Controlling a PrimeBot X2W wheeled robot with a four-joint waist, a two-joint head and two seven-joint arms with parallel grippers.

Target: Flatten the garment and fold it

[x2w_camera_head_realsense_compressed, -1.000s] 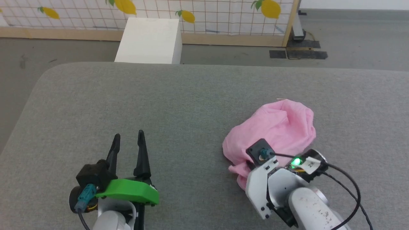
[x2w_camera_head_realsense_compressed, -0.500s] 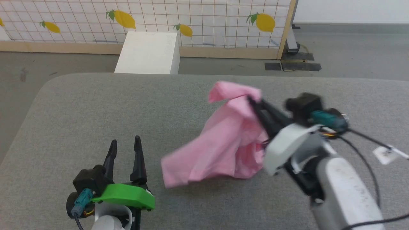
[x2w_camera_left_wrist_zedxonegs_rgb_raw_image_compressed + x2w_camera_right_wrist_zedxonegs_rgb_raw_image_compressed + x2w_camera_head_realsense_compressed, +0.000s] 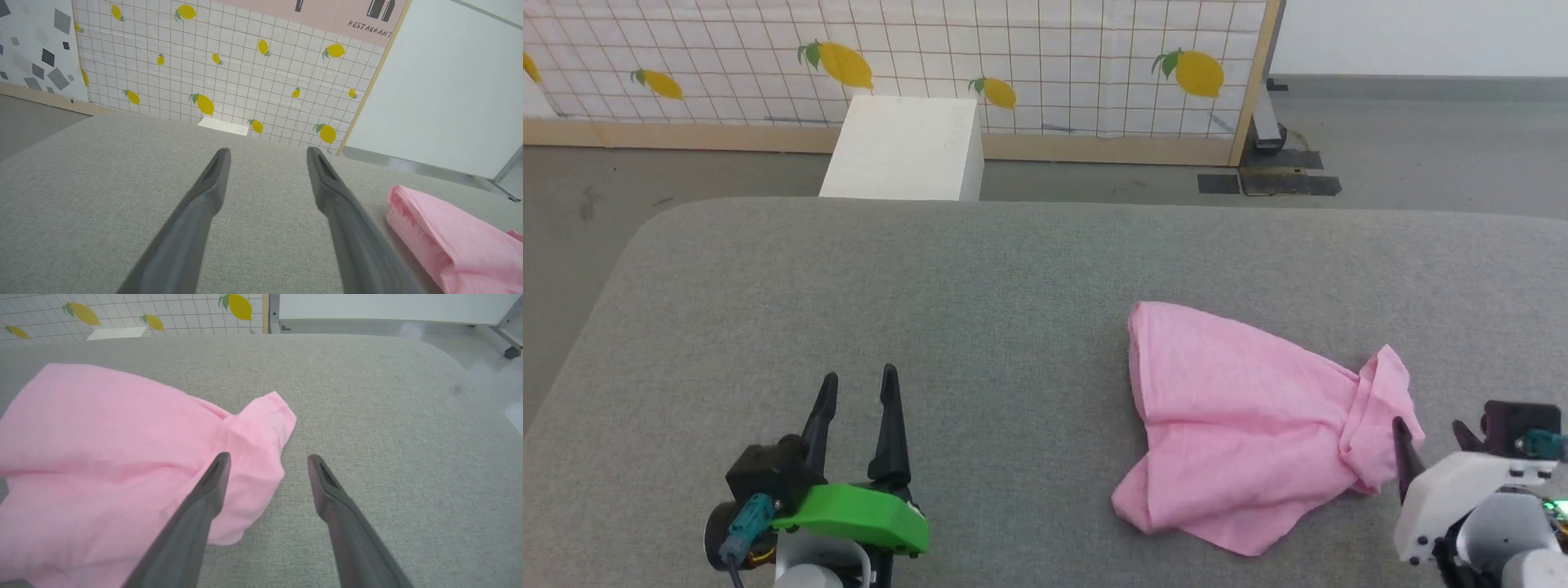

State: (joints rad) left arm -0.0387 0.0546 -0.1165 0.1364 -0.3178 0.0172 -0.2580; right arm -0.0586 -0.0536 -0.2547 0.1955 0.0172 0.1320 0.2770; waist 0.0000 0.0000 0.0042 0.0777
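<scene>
Flattening apparently partway, folding not yet begun. Pink shorts [image 3: 1241, 425] spread on right part of grey upholstered surface [image 3: 1013, 269], gathered waistband [image 3: 408, 220] toward left, one leg hem [image 3: 261, 416] doubled over at right, near edge rumpled. Left gripper [image 3: 859, 374] parted, empty, well apart; right gripper [image 3: 267, 457] parted, empty, just beside doubled hem.

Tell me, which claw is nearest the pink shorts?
The right gripper, white-shelled, open right beside the shorts; the green-capped left gripper sits well apart.

Grey upholstered surface [image 3: 849, 286], lemon-print tiled wall [image 3: 1045, 49], white box [image 3: 903, 147], grey floor [image 3: 1421, 139]
</scene>
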